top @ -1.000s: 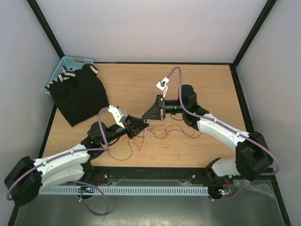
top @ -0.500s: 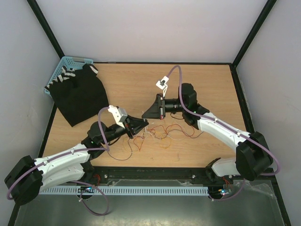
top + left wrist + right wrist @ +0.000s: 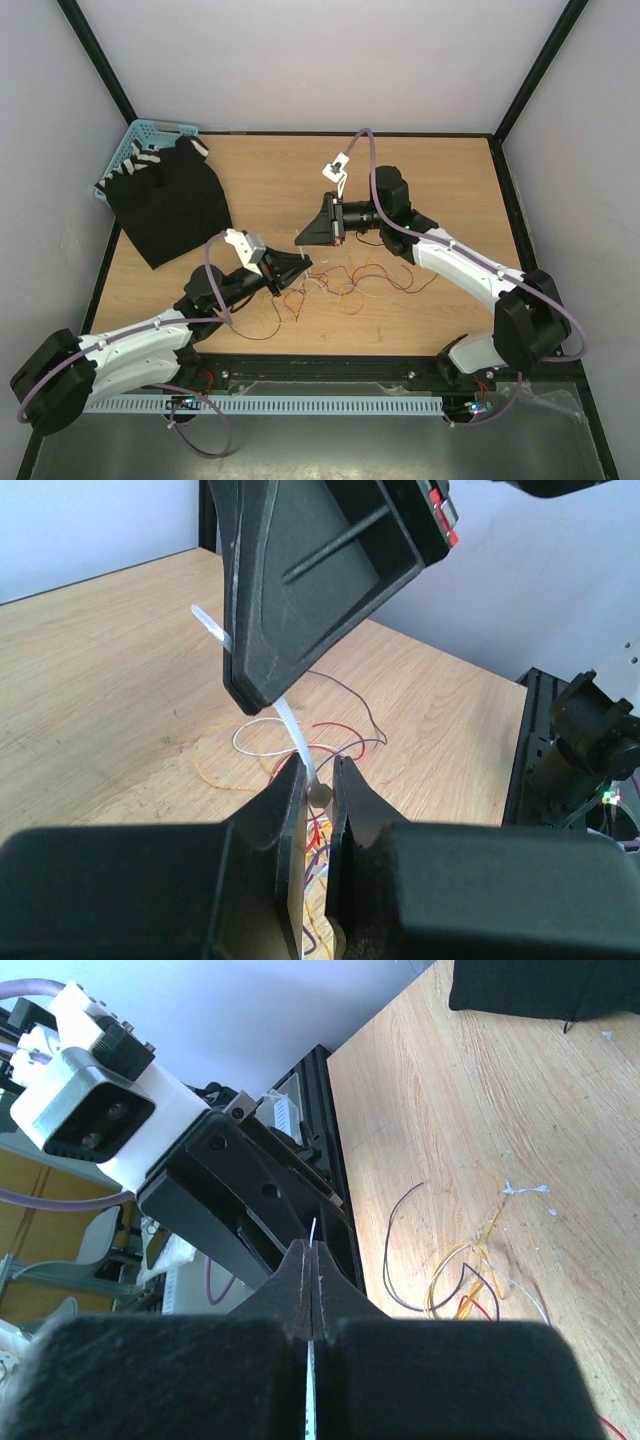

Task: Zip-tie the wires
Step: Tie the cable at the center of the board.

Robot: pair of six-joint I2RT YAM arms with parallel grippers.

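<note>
Left pincer (image 3: 318, 777) narrowed onto zip tie (image 3: 293, 723); right pincer (image 3: 309, 1252) clamps it.

We are looking into a robot lab cell: white panels (image 3: 300, 60) in black framing (image 3: 97, 60) are enclosing a wooden table (image 3: 450, 170), and a metal rail (image 3: 330, 368) and slotted cable duct (image 3: 300, 405) are running along the bottom.

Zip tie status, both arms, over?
Right gripper: jaws shut on zip tie. Left gripper: jaws pinch its lower end. Wires loose on table. Nothing blocking.
</note>
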